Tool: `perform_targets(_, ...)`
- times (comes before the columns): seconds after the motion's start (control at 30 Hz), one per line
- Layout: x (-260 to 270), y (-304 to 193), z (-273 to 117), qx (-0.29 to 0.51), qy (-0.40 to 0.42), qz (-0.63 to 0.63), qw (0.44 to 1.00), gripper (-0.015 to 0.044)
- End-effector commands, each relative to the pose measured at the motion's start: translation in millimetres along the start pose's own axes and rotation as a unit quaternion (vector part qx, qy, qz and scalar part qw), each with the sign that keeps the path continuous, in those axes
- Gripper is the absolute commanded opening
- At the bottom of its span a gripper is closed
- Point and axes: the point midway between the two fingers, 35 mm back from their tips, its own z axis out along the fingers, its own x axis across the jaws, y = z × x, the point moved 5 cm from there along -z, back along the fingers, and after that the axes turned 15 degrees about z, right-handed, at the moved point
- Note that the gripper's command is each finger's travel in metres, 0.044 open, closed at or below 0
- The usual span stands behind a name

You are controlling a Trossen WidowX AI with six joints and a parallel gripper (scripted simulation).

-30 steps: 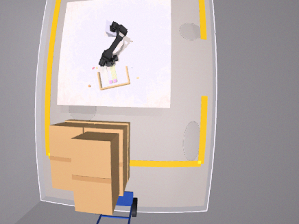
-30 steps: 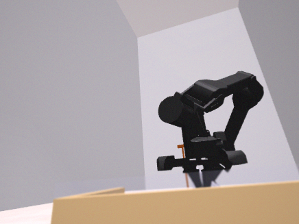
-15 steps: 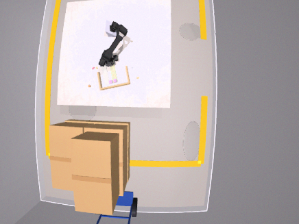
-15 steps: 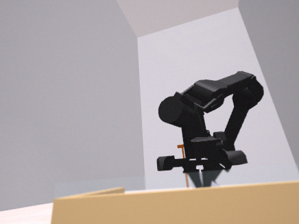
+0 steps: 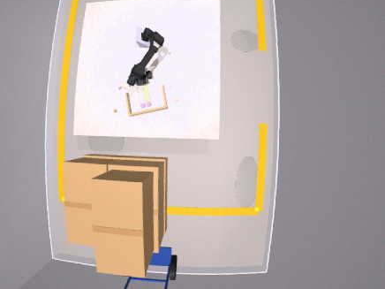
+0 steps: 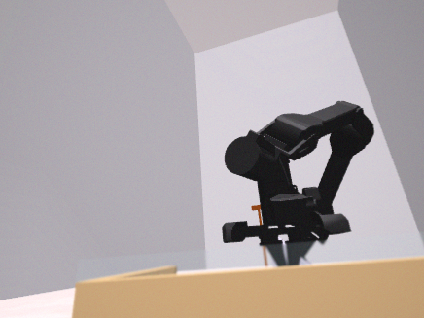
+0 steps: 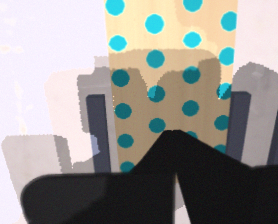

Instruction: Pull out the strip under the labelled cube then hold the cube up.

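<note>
Two small pink cubes (image 5: 142, 105) (image 5: 148, 104) sit side by side at the far ends of the strips in the top view; no label is readable. A pale yellow strip (image 5: 147, 95) runs from the right cube toward the arm, with a whitish strip (image 5: 135, 96) to its left. In the wrist view a tan strip (image 7: 172, 30) with cyan dots runs under the fingertips, partly in shadow. My gripper (image 7: 171, 138) (image 6: 287, 264) is shut, with nothing seen between its fingers. It is low over the near part of the dotted strip; whether it touches the strip is hidden.
A tan three-sided border (image 5: 148, 111) surrounds the cubes, open toward the arm; its wall (image 6: 243, 294) fills the front of the exterior view. Dark bars (image 7: 99, 135) (image 7: 239, 125) flank the dotted strip. Small bits (image 5: 120, 87) (image 5: 177, 100) (image 5: 115, 110) lie outside the border.
</note>
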Motion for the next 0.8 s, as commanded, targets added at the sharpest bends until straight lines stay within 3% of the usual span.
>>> perform_targets(0.0,0.4,0.5,1.8,0.000,0.001,0.001,1.000,0.0000)
perform_targets(0.77,-7.5,-27.9,2.7,0.001,0.001,0.002,1.000,0.0000)
